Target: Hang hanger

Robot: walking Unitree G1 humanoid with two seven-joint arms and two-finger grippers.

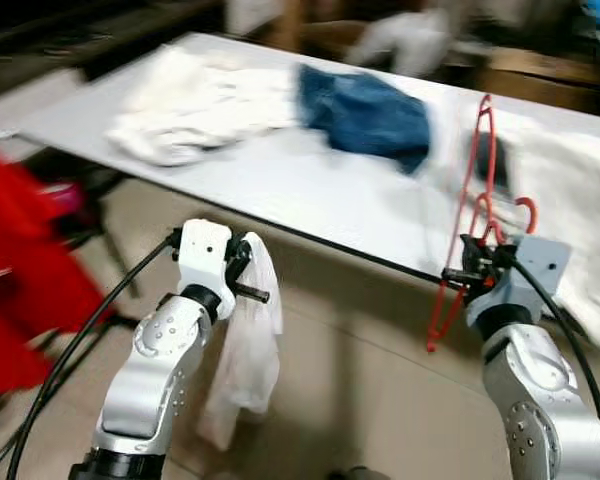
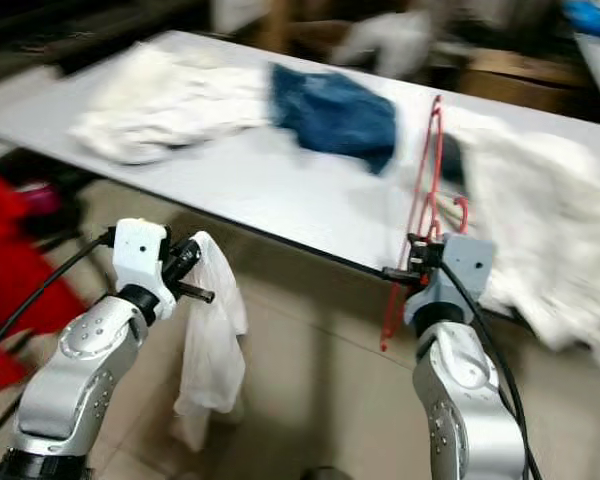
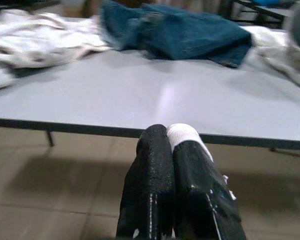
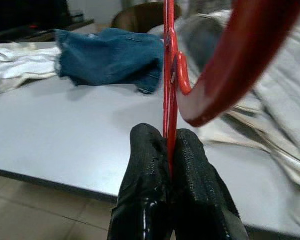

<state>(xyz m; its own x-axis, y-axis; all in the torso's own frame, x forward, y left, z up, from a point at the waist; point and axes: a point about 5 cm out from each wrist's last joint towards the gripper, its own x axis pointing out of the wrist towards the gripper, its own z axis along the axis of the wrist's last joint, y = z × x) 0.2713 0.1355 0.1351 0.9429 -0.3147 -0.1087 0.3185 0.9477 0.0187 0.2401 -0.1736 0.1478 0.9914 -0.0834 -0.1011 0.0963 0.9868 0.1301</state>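
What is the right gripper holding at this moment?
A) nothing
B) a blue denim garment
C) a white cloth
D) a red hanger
D: the right gripper has its jaws shut on the thin red hanger, near the table edge; the white cloth hangs from the left gripper.

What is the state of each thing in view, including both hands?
Red hanger: held upright, clamped in the right hand.
White garment: hanging down, pinched in the left hand.
Right hand: shut on the hanger.
Left hand: shut on the white garment.
Blue jeans: crumpled on the table.
White clothes: heaped on the table.
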